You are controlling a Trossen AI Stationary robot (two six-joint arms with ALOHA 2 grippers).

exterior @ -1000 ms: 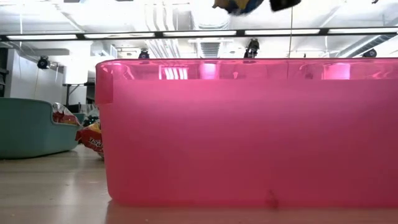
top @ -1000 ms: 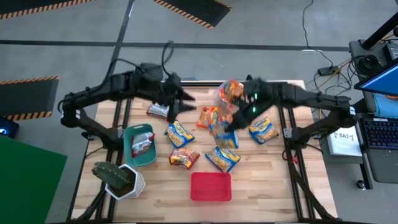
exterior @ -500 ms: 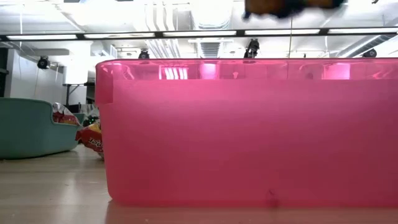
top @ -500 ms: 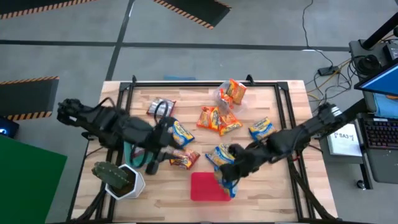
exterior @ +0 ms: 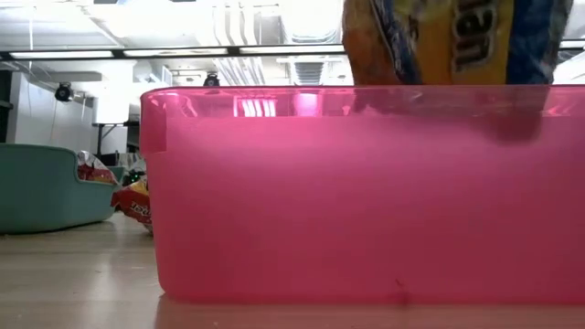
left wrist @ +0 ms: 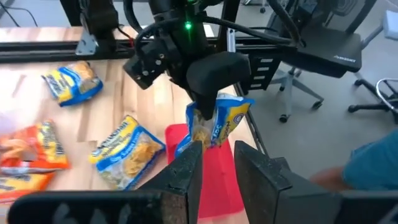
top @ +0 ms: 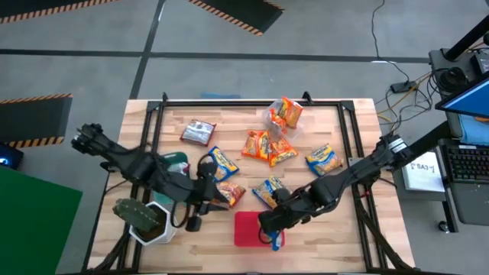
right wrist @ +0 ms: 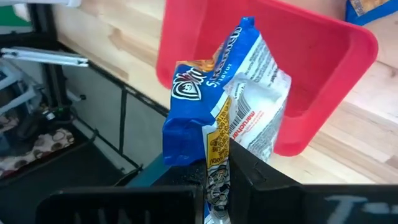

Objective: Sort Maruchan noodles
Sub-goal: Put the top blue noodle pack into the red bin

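My right gripper (top: 272,226) is shut on a blue-and-yellow noodle packet (right wrist: 217,106) and hovers over the red bin (top: 248,229). In the low view the packet (exterior: 448,41) hangs at the bin's rim (exterior: 366,91). My left gripper (top: 214,197) is nearly shut and holds nothing, beside a red-orange packet (top: 229,195) lying flat on the table. More packets lie flat: orange ones (top: 263,145), blue-and-yellow ones (top: 323,159) (top: 221,163) (top: 269,191) and a silver one (top: 197,131). My right gripper pinches the blue-and-yellow packet by one crinkled end (right wrist: 214,158) between its two fingers. The fingers come from above, slanting toward the table's near edge. The packet (left wrist: 214,124) hangs below them, lifted clear of the table, over the red bin's inside.
The teal bin (top: 174,160) is mostly hidden under my left arm. A potted cactus (top: 145,218) stands at the near left corner. A clear bin with orange packets (top: 284,113) sits at the far edge. Bare wood shows to the right of the red bin.
My right gripper has carried the blue-and-yellow packet from the table's far middle toward the near edge and lowered it over the red bin. My left arm has swung from the far side, by the silver packet, toward the near side, beside the teal bin.
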